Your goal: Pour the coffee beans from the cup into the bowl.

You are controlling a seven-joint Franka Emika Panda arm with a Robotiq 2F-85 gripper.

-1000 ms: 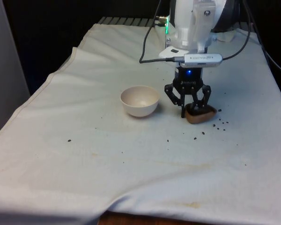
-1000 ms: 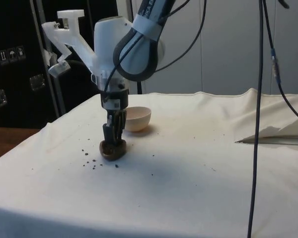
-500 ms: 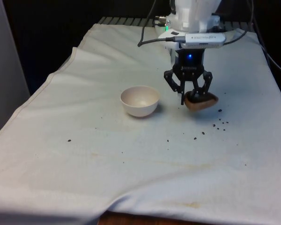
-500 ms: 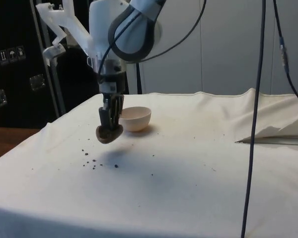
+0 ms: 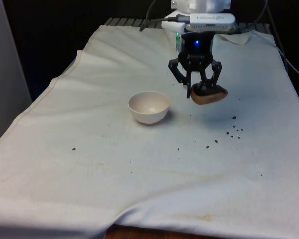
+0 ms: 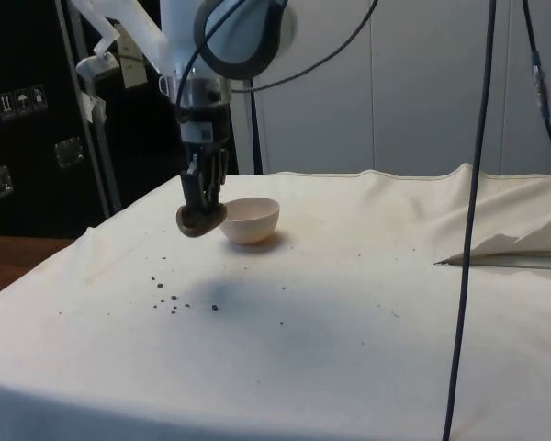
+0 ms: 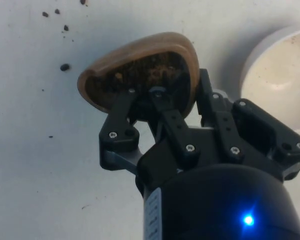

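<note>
Front view: gripper (image 5: 200, 89) now well up off the cloth (image 5: 139, 189), higher than half a second back and higher again than a second back, when the cup (image 5: 208, 94) sat on the table. Fingers clamped on the cup's rim, cup hanging level to the front view's right of the bowl (image 5: 148, 107) and apart from it. Means pick-up done; carry across and tip over the bowl not yet done, by the look of it. One cup, one bowl, bowl looking bare inside. Spilled beans (image 5: 233, 131) below the cup: roughly eight near together, plus a few strays farther out, too small to count surely.

Side view: cup (image 6: 201, 219) raised to about bowl-rim height, just beside the bowl (image 6: 251, 220), shadow on the cloth beneath. Loose beans (image 6: 173, 300) lying where the cup stood earlier.

Wrist view: one finger inside the cup (image 7: 140, 70), one outside, pinching the wall. Dark contents inside, single beans not tellable. Bowl rim (image 7: 270, 55) near. Some four loose beans (image 7: 64, 67) on the cloth.
</note>
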